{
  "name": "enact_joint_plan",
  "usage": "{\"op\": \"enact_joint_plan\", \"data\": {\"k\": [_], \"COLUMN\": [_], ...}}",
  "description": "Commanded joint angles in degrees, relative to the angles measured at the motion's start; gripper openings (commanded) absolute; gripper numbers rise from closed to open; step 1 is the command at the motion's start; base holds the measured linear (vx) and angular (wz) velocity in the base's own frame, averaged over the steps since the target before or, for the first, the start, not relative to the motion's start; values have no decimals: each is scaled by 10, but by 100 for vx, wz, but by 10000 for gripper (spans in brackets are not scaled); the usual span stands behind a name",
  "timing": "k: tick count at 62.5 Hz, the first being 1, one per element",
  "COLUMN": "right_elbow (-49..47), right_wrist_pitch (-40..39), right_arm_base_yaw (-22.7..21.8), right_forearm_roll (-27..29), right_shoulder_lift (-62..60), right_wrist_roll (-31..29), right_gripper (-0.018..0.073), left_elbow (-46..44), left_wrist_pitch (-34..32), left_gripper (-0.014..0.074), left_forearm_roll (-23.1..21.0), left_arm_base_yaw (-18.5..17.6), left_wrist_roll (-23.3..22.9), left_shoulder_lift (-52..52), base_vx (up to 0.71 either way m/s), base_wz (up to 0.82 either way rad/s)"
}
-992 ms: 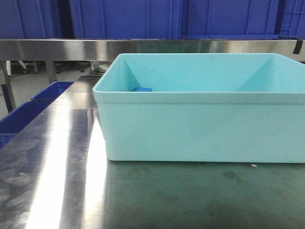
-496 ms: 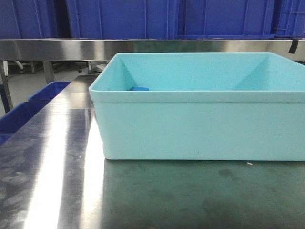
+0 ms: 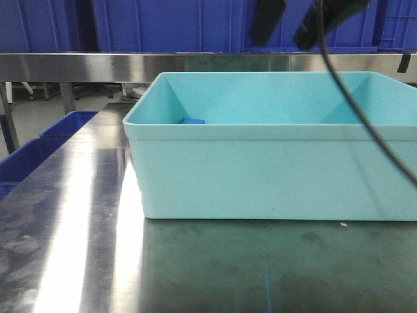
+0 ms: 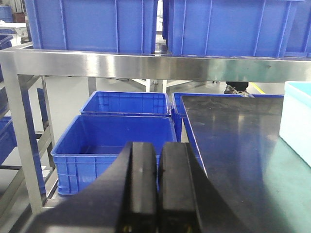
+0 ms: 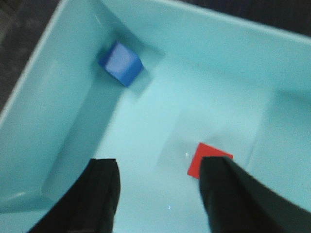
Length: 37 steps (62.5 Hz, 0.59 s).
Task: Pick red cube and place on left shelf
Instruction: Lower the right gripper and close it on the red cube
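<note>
Red cube (image 5: pixel 209 159) lies on the floor of the light teal tub (image 5: pixel 53 107), right of centre in the wrist view, its lower edge hidden behind one finger. Small blue block (image 5: pixel 121 63) in far-left corner, well apart. Right gripper (image 5: pixel 163 194) above the tub, jaws spread, empty. Left gripper (image 4: pixel 158 179) over blue crates (image 4: pixel 121 131), fingers pressed together, holding nothing.

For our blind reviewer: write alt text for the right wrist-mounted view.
Seen from above, the open right end effector hangs over the inside of a light teal tub. The red cube lies on the tub floor, partly hidden by the end effector. A small blue block sits in a corner of the tub.
</note>
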Motion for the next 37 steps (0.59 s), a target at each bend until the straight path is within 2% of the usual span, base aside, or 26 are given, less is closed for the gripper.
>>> {"op": "enact_joint_plan", "data": {"k": [1,9,20,37], "right_elbow": [-22,-22,-22,-22], "right_wrist_pitch": [-1,13,25,5], "right_arm_base_yaw": [-1,-1,-1,-6], "right_forearm_roll": [-11,-46,-115,-118], "right_shoulder_lift": [-5,18,46,99], "right_wrist_roll": [14,42,112,127], "right_gripper": [570,571,571,571], "left_elbow": [14,14,14,14], "left_wrist_pitch": [-52,-52,-52,-52], "left_gripper": [102,102,102,102], "left_forearm_roll": [-2,-2,-2,-2], "left_arm_base_yaw": [-1,-1,-1,-1], "left_wrist_roll": [-3,-3,-3,-3], "left_shoulder_lift": [-7,-7,-7,-7], "base_vx": [0,0,0,0], "base_wz": [0,0,0,0]}}
